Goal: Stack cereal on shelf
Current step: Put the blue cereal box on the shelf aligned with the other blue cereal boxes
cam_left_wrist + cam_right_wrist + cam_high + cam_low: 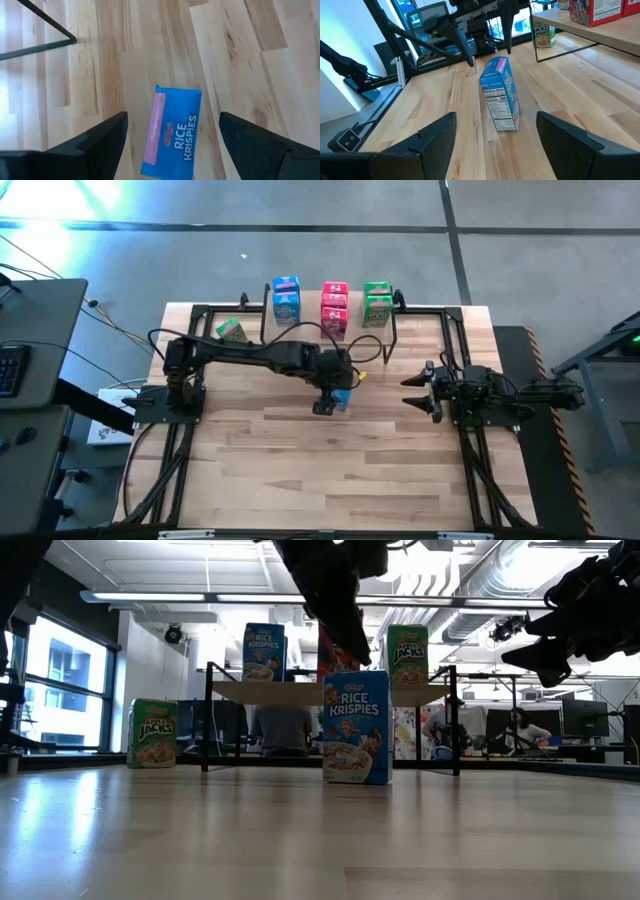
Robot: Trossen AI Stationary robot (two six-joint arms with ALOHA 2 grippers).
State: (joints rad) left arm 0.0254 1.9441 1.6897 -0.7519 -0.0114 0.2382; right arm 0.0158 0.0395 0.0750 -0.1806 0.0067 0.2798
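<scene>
At table centre, a blue box [342, 399] upright on the planks, Rice Krispies front toward the low camera [357, 727]; directly above it, the left gripper [330, 402], jaws spread wide and clear of the cardboard, fingers [95, 145] flanking the box top [172, 132] without touching; box not held. At 3 o'clock from that box, well apart, the right gripper [420, 391], raised off the table, jaws wide, nothing between them, pointed toward the box's nutrition panel [500, 95]. At 12 o'clock, along the far edge, the shelf [390, 330] on thin black legs; on it, from 9 toward 3, blue boxes [286, 299], pink-red boxes [334, 308], green boxes [377, 303], seemingly stacked two deep, exact count hard to tell from above. At 10 o'clock from the centre box, off the shelf's left end, one green box [231, 330] standing on the table, Apple Jacks front visible at table height [152, 732]. Beyond the table, people seated at desks.
</scene>
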